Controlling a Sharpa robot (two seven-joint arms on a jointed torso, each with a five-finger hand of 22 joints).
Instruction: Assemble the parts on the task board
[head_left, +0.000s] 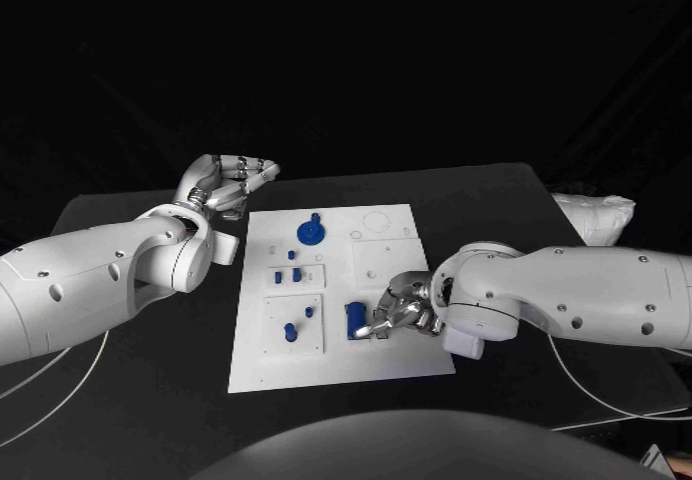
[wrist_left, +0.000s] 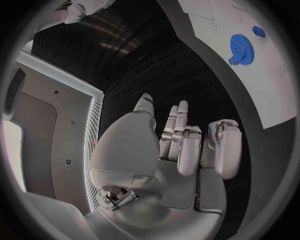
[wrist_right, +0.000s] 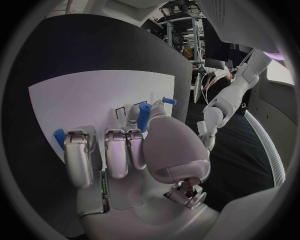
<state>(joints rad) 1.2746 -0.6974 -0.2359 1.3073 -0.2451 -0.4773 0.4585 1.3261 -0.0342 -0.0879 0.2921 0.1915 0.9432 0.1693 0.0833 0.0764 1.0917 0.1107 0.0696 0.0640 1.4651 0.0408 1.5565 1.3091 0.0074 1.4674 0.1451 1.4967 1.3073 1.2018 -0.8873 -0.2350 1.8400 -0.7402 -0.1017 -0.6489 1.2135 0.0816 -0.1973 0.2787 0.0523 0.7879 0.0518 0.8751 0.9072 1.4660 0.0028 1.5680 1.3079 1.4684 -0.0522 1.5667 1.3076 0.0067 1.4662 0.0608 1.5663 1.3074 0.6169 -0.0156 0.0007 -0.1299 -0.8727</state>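
Board (head_left: 339, 360) lies mid-table, white. Gear (head_left: 310, 233) is seated near its far end; small blue parts (head_left: 293, 274) stand in the middle pockets. Block (head_left: 356, 318) sits near the right edge, right hand (head_left: 400, 314) curled over it, not gripping. Left hand (head_left: 228, 182) hovers off the far-left corner, fingers curled on nothing. Assembly looks partly done; block not yet seated.

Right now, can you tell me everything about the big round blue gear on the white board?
The round blue plastic-looking gear lies flat on the white task board, near the board's far edge on the robot's left side. The left wrist view shows fine teeth all around its rim and a small blue knob at its edge. A smaller blue piece sits just beyond it. Nothing holds it: the left hand hovers off the board over the black table, fingers curled.
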